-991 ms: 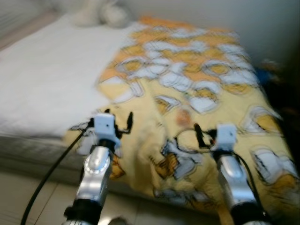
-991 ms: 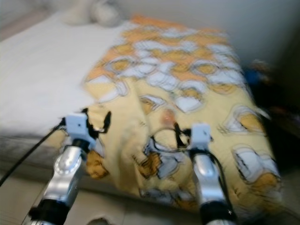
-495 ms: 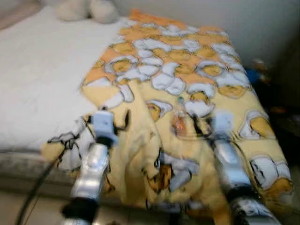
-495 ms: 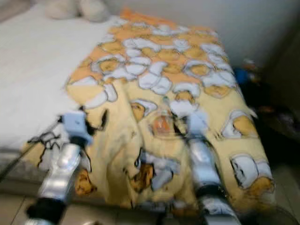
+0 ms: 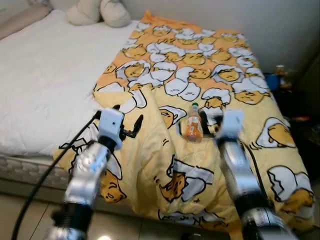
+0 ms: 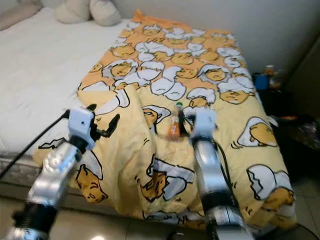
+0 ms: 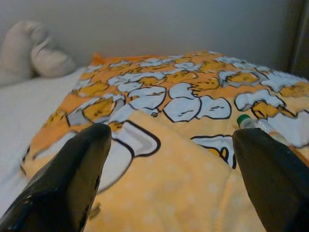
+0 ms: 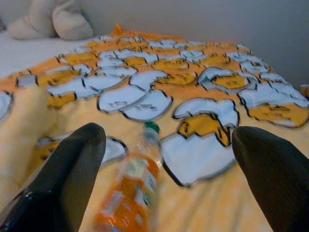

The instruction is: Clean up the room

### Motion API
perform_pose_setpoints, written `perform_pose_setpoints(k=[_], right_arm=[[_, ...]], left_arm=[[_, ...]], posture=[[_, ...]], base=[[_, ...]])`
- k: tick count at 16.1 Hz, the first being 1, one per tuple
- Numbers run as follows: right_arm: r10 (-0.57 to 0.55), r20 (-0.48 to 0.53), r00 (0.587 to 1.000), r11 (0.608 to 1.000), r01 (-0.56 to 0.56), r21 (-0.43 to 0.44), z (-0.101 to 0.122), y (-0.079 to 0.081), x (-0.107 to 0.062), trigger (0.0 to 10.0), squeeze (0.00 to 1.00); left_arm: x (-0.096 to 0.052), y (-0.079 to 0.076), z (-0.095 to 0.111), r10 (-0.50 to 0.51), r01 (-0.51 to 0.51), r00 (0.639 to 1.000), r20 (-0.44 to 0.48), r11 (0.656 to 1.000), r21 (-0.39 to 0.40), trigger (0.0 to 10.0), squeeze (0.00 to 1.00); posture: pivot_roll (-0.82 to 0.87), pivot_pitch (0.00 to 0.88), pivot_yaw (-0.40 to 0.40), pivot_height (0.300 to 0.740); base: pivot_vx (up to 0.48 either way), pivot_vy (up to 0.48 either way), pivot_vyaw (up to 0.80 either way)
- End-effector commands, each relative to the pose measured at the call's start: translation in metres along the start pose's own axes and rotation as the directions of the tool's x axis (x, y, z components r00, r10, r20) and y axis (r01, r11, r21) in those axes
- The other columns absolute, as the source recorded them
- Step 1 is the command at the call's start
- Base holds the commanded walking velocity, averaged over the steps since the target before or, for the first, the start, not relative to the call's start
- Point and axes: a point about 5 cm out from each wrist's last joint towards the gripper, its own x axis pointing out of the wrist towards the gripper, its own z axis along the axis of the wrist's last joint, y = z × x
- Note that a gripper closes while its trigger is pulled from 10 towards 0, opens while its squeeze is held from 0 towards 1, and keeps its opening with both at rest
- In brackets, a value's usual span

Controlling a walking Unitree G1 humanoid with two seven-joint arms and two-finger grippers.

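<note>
Blanket [image 5: 200,75]: yellow-orange, printed with white eggshells and yellow yolk figures, black outlines. Bottle [image 5: 191,125]: orange contents, green cap, pale label. Sheet [image 5: 45,75]: plain white. Plush [image 5: 100,11]: cream. Arms silver, tool fingers [image 7: 67,179] black. Wall pale grey; floor beige tile.

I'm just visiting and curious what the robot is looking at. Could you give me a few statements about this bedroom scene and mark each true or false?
1. A bottle of orange drink lies on the yellow patterned blanket. True.
2. The right gripper is shut on the bottle. False: its fingers are open, with the bottle lying ahead between them.
3. The bottle has a green cap. True.
4. The left gripper holds a plush toy. False: it is open and holds nothing, above the blanket.
5. A cream plush toy sits at the far end of the bed. True.
</note>
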Motion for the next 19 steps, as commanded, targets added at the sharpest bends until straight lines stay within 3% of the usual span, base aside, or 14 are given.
perform_pose_setpoints(k=[1, 3, 5, 9, 13, 14, 15, 17, 19], right_arm=[[-0.011, -0.008, 1.000, 1.000, 0.011, -0.022, -0.005, -0.004, -0.013, 10.0, 0.00], [-0.028, -0.046, 0.999, 1.000, 0.027, -0.009, -0.017, -0.006, -0.022, 10.0, 0.00], [-0.028, -0.059, 0.998, 1.000, 0.028, -0.010, -0.022, -0.003, -0.026, 10.0, 0.00], [-0.046, -0.054, 0.997, 0.999, 0.046, -0.005, -0.012, -0.005, -0.022, 10.0, 0.00], [0.003, -0.011, 1.000, 1.000, -0.003, -0.009, -0.006, 0.000, -0.020, 10.0, 0.00], [0.007, -0.007, 1.000, 1.000, -0.007, -0.013, -0.003, 0.002, -0.017, 10.0, 0.00], [0.010, -0.008, 1.000, 1.000, -0.010, -0.013, -0.001, 0.002, -0.016, 10.0, 0.00], [0.036, -0.004, 0.999, 0.999, -0.036, 0.007, 0.004, 0.005, -0.009, 10.0, 0.00], [0.052, 0.000, 0.999, 0.999, -0.052, 0.001, 0.007, 0.007, -0.005, 10.0, 0.00]], left_arm=[[-0.005, -0.009, -0.007, 0.046, -0.046, 0.999, -0.014, 0.998, -0.050, 10.0, 0.00], [-0.006, -0.020, -0.010, 0.002, -0.004, 1.000, -0.025, 0.994, -0.105, 10.0, 0.00], [-0.003, -0.027, -0.011, -0.024, 0.021, 0.999, -0.031, 0.997, -0.070, 10.0, 0.00], [0.009, -0.019, -0.007, 0.030, -0.031, 0.999, -0.033, 0.999, -0.031, 10.0, 0.00], [0.009, -0.016, -0.007, 0.072, -0.073, 0.997, -0.035, 0.997, -0.028, 10.0, 0.00], [0.007, -0.016, -0.009, 0.076, -0.078, 0.996, -0.046, 0.995, -0.058, 10.0, 0.00], [0.006, -0.020, -0.006, 0.035, -0.036, 0.999, -0.008, 0.992, -0.125, 10.0, 0.00], [0.009, -0.019, 0.005, 0.125, -0.123, 0.991, 0.038, 0.991, -0.056, 10.0, 0.00], [0.011, -0.020, 0.010, 0.136, -0.129, 0.988, 0.071, 0.987, -0.093, 10.0, 0.00]], posture=[[0.00, 0.000, -0.006, 0.740], [-0.01, 0.000, -0.002, 0.740], [-0.03, 0.000, 0.007, 0.740], [-0.04, 0.000, 0.019, 0.740], [-0.03, 0.000, 0.007, 0.740], [-0.03, 0.000, 0.005, 0.740], [-0.03, 0.000, 0.001, 0.740], [-0.02, 0.000, -0.005, 0.740], [-0.01, 0.000, -0.016, 0.740]], base=[[0.000, 0.000, -0.45], [0.000, 0.433, -0.73], [0.000, 0.480, -0.40], [0.000, 0.000, -0.33], [0.000, 0.000, -0.33], [0.000, 0.000, 0.00], [0.000, 0.000, 0.00], [0.471, 0.000, 0.00], [0.446, 0.000, 0.00]])
